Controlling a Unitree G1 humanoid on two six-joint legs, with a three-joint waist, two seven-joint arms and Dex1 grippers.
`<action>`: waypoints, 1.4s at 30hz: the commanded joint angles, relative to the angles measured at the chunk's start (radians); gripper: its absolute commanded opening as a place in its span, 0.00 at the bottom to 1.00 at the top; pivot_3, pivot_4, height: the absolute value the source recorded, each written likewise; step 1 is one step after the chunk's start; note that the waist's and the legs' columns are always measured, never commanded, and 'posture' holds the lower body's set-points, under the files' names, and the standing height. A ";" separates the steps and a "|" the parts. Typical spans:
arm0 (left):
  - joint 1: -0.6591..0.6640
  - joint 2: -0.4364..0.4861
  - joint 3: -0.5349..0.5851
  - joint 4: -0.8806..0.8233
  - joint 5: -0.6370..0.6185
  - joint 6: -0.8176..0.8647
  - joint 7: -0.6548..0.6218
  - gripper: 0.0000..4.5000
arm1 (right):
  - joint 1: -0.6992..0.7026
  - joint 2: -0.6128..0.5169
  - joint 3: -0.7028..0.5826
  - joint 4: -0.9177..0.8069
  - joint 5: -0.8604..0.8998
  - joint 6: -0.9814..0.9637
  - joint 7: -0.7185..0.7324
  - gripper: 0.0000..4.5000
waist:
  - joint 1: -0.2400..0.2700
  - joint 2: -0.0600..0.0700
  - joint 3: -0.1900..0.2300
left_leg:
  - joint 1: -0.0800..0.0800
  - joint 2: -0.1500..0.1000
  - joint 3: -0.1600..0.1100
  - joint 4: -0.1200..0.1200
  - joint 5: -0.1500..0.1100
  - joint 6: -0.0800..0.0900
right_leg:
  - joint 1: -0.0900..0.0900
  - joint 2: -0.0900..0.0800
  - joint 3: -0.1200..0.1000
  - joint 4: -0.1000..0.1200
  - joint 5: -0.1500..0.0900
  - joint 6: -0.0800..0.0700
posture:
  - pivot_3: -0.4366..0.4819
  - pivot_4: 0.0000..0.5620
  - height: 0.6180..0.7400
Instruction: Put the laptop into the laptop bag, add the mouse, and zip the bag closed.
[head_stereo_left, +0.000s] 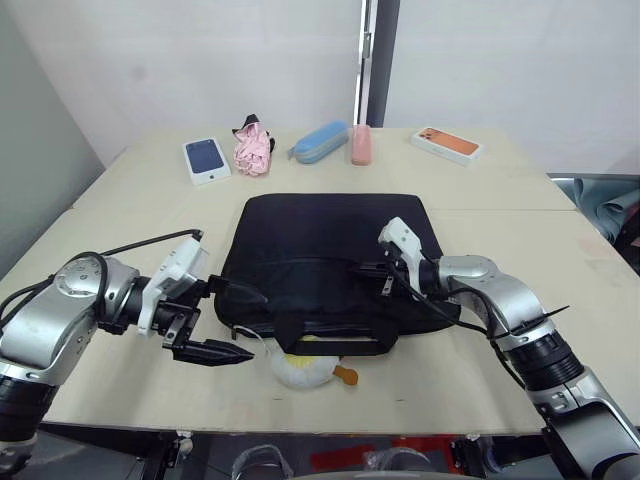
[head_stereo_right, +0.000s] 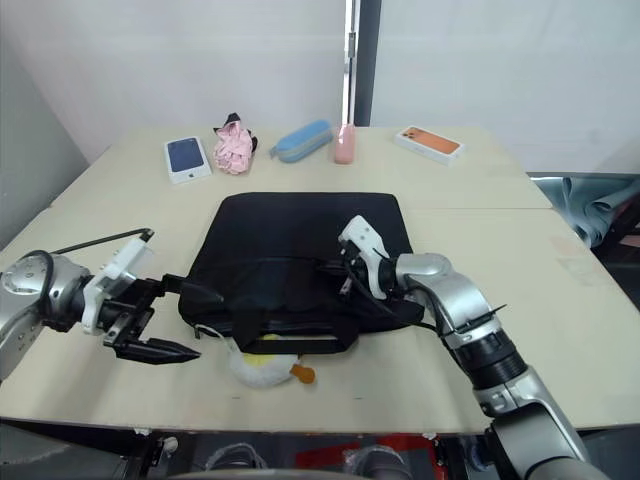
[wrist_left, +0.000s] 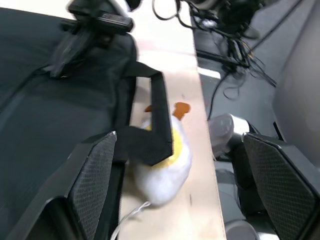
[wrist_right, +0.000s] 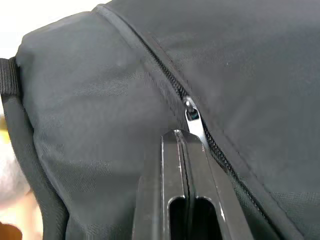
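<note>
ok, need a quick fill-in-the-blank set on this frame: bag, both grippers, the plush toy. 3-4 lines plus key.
1. The right gripper is shut on the bag's ____ pull.
2. The left gripper is ____, holding nothing.
3. The white plush egg lies partly under the laptop bag's black ____.
4. The blue case lies at the table's ____ edge.

Missing words: zip; open; handle; far

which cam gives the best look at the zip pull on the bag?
Right wrist view. The zip pull sits right at the tips of the shut right hand, with the zip teeth plainly visible across the laptop bag. In the eye views the right hand rests on the bag and the pull is too small to make out.
</note>
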 joint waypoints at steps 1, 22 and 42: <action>0.029 0.002 -0.046 -0.043 0.049 -0.048 -0.006 0.94 | 0.021 -0.013 0.049 0.068 -0.057 0.054 -0.011 0.00 | -0.004 0.000 -0.001 | 0.001 0.000 0.000 0.000 0.000 0.000 | 0.000 0.000 0.000 0.000 0.000 0.000 | 0.48 0.27 1.00; 0.033 -0.090 -0.183 0.143 0.296 -0.244 0.127 0.94 | 0.049 -0.033 -0.001 0.002 -0.043 0.104 -0.026 0.00 | 0.005 -0.001 -0.003 | 0.001 0.000 0.000 0.011 -0.004 -0.004 | 0.002 -0.001 0.002 0.007 -0.002 -0.010 | 0.48 0.27 1.00; 0.085 -0.261 -0.245 0.302 0.391 -0.515 0.194 0.60 | 0.084 -0.058 -0.018 -0.056 -0.027 0.135 -0.028 0.00 | 0.016 0.000 -0.005 | 0.002 0.000 0.000 0.012 -0.006 0.001 | 0.002 -0.002 0.003 0.008 -0.002 -0.010 | 0.48 0.27 1.00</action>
